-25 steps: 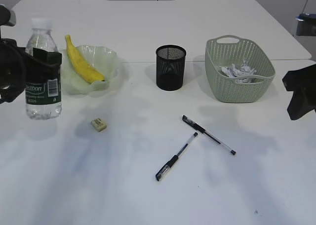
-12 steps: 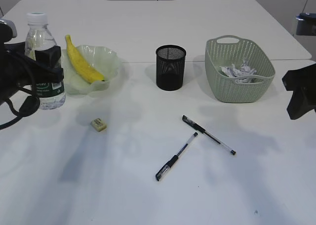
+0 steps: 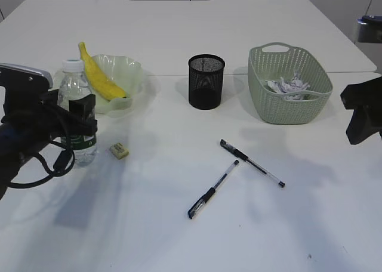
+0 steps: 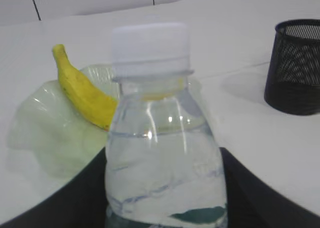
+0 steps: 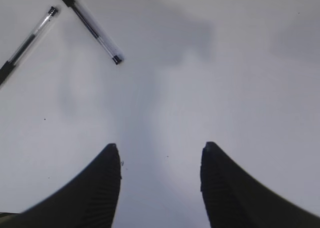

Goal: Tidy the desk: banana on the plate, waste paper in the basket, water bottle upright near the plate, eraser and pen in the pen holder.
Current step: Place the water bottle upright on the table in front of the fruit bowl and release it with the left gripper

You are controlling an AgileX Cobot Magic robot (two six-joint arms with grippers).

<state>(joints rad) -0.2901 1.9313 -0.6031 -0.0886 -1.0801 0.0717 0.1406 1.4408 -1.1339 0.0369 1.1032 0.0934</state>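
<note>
The left claw (image 3: 76, 124) grips the upright bottle (image 3: 77, 114) just in front of the plate (image 3: 128, 75), while the right claw (image 5: 160, 180) hangs open and empty, the nearer arm to the 2 pens (image 3: 250, 163).

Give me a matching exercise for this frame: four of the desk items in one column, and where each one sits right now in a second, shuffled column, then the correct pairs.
Items
1. banana
2. waste paper
3. water bottle
4. eraser

Places
A. loose on the table, just right of the bottle
B. in the green basket
C. upright, clamped in the left tool
D. lying on the pale green plate

Pairs: 1-D, 2-B, 3-C, 4-A
</note>
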